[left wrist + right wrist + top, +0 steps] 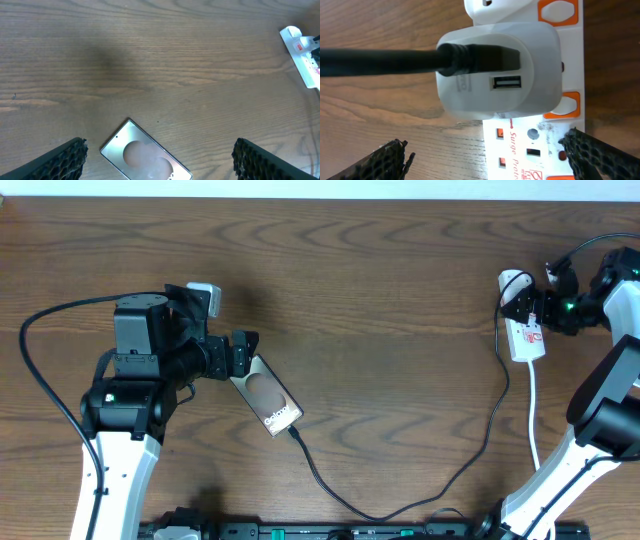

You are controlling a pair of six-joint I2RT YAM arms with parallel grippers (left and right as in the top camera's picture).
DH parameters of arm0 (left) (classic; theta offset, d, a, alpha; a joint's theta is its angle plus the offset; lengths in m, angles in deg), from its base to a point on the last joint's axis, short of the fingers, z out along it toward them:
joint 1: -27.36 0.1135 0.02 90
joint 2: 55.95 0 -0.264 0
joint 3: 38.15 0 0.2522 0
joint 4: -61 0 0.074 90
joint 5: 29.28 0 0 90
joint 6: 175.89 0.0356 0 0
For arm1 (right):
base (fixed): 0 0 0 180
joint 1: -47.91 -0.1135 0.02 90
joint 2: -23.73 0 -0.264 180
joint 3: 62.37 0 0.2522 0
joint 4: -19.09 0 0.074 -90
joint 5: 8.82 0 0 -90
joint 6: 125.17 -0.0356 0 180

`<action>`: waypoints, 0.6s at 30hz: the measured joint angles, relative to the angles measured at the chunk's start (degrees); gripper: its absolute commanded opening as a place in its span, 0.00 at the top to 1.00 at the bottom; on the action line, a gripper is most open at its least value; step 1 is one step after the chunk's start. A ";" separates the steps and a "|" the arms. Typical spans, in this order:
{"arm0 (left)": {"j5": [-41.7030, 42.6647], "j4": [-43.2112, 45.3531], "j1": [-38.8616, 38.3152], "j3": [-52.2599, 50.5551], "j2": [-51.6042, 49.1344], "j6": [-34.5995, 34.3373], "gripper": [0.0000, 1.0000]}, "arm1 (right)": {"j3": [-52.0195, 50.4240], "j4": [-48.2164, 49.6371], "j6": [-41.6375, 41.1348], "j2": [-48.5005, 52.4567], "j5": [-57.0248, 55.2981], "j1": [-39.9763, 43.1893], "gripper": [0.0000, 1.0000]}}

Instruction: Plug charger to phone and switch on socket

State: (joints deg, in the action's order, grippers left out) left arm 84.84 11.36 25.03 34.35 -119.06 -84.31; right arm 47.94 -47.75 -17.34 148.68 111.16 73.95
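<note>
The phone [268, 396] lies flat on the wooden table, tilted, its face showing a brownish oval. The charger cable [400, 510] has its tip at the phone's lower end, loops along the front and rises to a white adapter [500, 75] seated in the socket strip [527, 335]. My left gripper [243, 353] is open high over the phone's upper end; in the left wrist view the phone [145, 156] lies between the fingers [160, 162]. My right gripper [537, 308] is open low over the socket [520, 150], its fingers [487, 150] straddling the strip below the adapter, near the orange switches.
The socket's white cord [533, 415] runs toward the front edge by the right arm's base. The socket also shows far right in the left wrist view [302, 50]. Thick black robot cable [40, 370] curves at the left. Bare wood lies between the two arms.
</note>
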 measured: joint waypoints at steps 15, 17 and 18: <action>0.00 -0.02 0.00 0.00 0.00 0.00 0.07 | 0.04 1.46 1.29 0.17 3.96 -0.42 0.01; 0.00 -0.02 0.00 0.00 0.00 0.00 0.07 | 0.04 1.46 1.53 0.17 3.48 -0.98 0.01; 0.00 -0.02 0.00 0.00 0.00 0.00 0.07 | 0.04 1.42 1.57 0.17 3.13 -1.14 0.01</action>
State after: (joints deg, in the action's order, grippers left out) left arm 84.84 11.34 25.03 34.35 -119.06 -84.31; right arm 47.99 -46.33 -15.77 148.85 114.28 72.81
